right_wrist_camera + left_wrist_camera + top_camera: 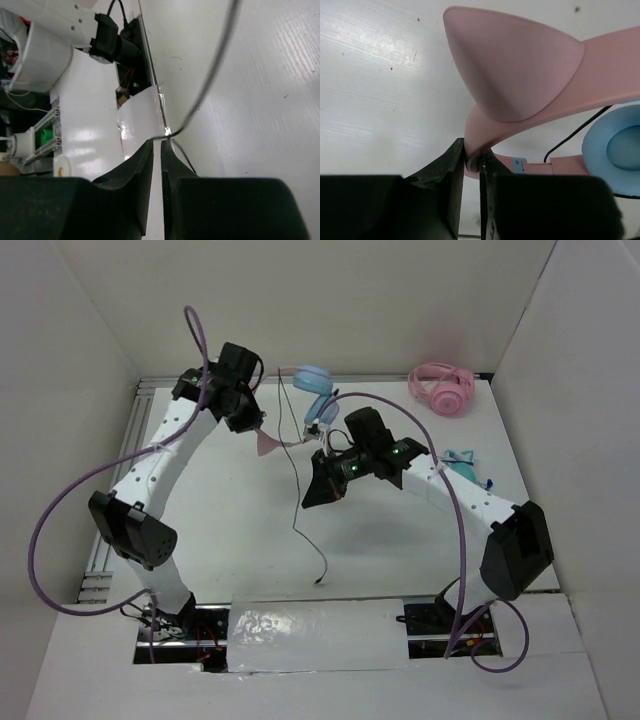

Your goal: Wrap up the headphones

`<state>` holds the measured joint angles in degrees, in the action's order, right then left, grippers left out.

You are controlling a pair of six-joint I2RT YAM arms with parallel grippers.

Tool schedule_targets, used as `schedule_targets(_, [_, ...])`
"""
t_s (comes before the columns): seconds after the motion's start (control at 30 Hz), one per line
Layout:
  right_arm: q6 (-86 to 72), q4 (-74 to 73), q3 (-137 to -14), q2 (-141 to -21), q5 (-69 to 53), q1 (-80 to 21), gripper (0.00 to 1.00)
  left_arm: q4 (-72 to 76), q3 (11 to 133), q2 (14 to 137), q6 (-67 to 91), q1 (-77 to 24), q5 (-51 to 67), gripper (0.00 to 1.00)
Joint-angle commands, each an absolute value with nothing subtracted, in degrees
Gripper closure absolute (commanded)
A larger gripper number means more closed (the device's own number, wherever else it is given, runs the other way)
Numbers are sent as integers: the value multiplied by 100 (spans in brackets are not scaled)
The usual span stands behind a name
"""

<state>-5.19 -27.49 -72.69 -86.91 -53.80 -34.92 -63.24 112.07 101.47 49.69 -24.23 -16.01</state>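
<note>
The headphones (313,380), with a pink cat-ear headband (520,115) and light blue earcups (615,150), are held up near the back middle of the table. My left gripper (472,162) is shut on the headband just below one cat ear; it shows in the top view (258,425) too. The thin black cable (297,510) hangs from the headphones and its end lies on the table. My right gripper (308,500) is shut with nothing between the jaws. In the right wrist view the cable (210,80) bends across the tips of that gripper (161,142).
All-pink headphones (440,388) lie at the back right. Teal headphones (462,462) show partly behind the right arm. White walls (70,390) close in the table on the left, back and right. A shiny white strip (310,625) covers the near edge between the arm bases.
</note>
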Motion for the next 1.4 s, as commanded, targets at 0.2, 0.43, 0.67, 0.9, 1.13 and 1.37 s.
schedule_targets(0.2, [-887, -538, -5863, -7533, -2894, -4473, 80, -5344, 11101, 8860, 5028, -2109, -809, 100])
schedule_targets(0.43, [-949, 623, -5222, -7173, -574, -5018, 67, -5458, 11302, 8561, 4825, -2136, -896, 100])
schedule_targets(0.67, [-1037, 2880, -4299, -7198, 396, -5449, 3, -5519, 11531, 8508, 4799, -2162, -835, 100])
schedule_targets(0.9, [-695, 4928, -3928, -8504, 464, -5625, 0, -5739, 11751, 8517, 4887, -2232, -958, 100])
schedule_targets(1.13, [-580, 6651, -4394, -9841, 958, -5836, 0, -5827, 11892, 8438, 4931, -2338, -958, 100])
schedule_targets(1.37, [-563, 7883, -5333, -10906, 1370, -5853, 0, -5862, 11760, 8236, 4983, -2557, -1055, 100])
